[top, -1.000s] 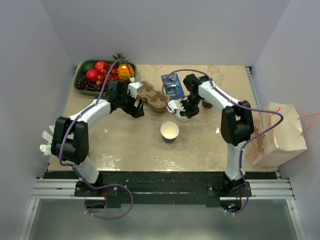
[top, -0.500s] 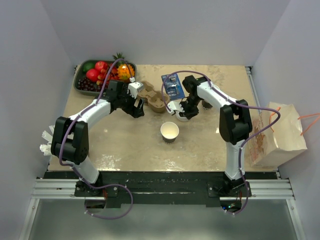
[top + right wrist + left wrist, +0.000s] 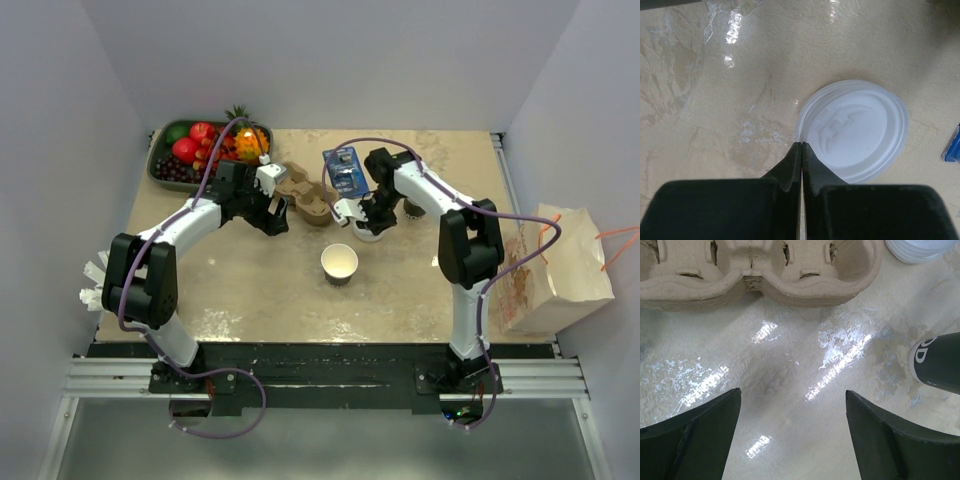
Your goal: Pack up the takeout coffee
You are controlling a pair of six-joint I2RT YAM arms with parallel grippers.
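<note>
**Status: early stage, nothing packed**

Top view: the coffee cup (image 3: 339, 263) stood upright and lidless mid-table (image 3: 250, 290), between the two arms. Its inside looked pale, and I couldn't tell whether there was any liquid in it. The white lid (image 3: 366, 235) lay flat on the table just beyond the cup, apart from it. The right gripper (image 3: 365, 226) was down on the lid. The left gripper (image 3: 277, 218) sat low beside the pulp cup carrier (image 3: 305, 198), touching nothing. No cup stood in the carrier wells I could see. The paper bag (image 3: 555, 265) stood off the table's right edge, well apart from the cup, and its contents weren't visible. The fruit tray (image 3: 152, 170) at the far-left corner held grapes, red fruit and an orange. A blue packet (image 3: 345, 170) lay behind the lid.

Left wrist: the fingers were spread wide with bare table between them, holding nothing. The two carrier wells ahead were empty. The cup's dark wall showed at the right edge of the view.

Right wrist: the jaws were pressed fully together, tips at the near rim of the lid. The lid lay flat, and I couldn't tell whether the rim was actually pinched.

Judgement: still left are getting the lid onto the cup, seating the cup in the carrier or bag, and probably a re-grip on the lid first.
</note>
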